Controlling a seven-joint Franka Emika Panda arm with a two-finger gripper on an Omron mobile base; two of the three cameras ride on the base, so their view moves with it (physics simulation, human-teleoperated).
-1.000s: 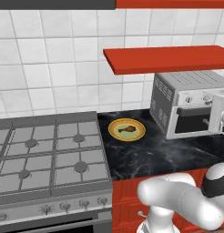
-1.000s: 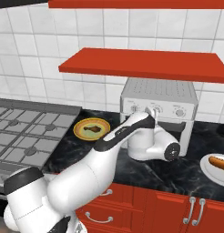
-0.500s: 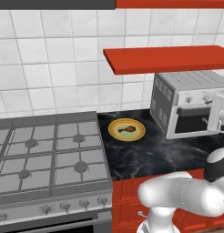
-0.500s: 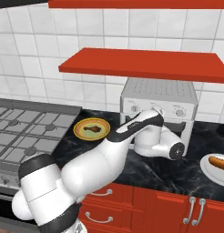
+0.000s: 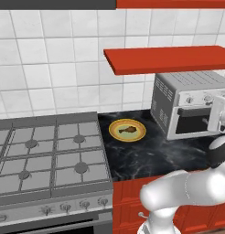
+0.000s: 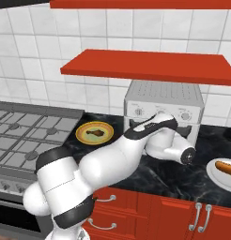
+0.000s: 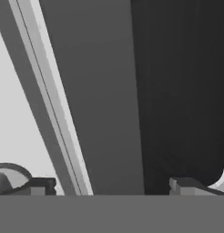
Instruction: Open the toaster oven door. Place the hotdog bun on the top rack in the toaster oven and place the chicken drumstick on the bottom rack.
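Since a moment ago the arm's elbow has swung rightward. Held wide open and empty, the gripper [image 7: 111,186] sits against the toaster oven door [image 5: 196,123].

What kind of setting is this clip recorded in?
A rendered home kitchen, it seems: a gas stove beside a black marble counter, a toaster oven against a white tiled wall, and red cabinets below.

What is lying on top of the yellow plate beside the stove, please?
The chicken drumstick lies alone on the yellow plate. The counter beneath the plate is bare.
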